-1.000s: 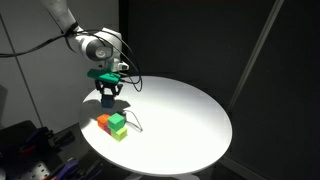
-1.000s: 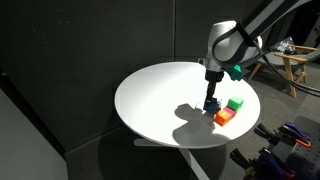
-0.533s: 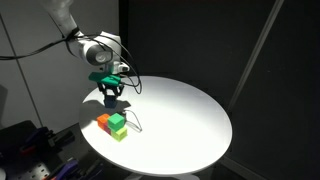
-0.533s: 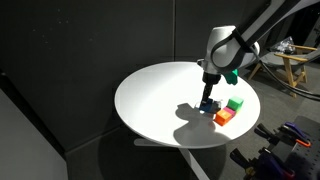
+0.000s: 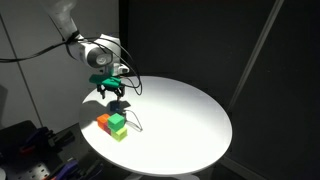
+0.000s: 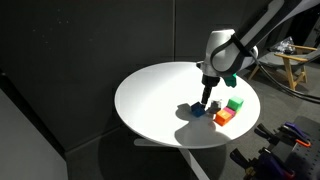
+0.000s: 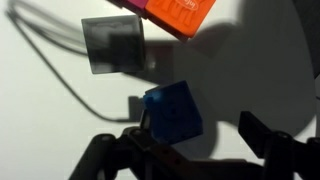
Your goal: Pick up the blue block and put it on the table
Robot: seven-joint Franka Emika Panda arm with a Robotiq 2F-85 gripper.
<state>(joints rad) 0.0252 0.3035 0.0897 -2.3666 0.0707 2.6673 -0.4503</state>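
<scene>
The blue block (image 6: 198, 110) lies on the white table (image 6: 155, 95) just below my gripper (image 6: 204, 100). In the wrist view the blue block (image 7: 172, 110) sits tilted between the dark fingers, close against one finger (image 7: 140, 138) and well apart from the other finger (image 7: 262, 135). My gripper (image 7: 200, 138) is open and holds nothing. In an exterior view the gripper (image 5: 110, 97) hangs over the table (image 5: 180, 110) and the block shows below it.
A green block (image 5: 118, 123) and a red-orange block (image 5: 104, 121) stand together near the table's edge, close to the gripper; both also show as green block (image 6: 234, 104) and red-orange block (image 6: 222, 117). A thin cable (image 5: 135, 120) lies beside them.
The jaws have gone from shut on the blue block to open. The block now rests on the table and the gripper has moved down slightly.
</scene>
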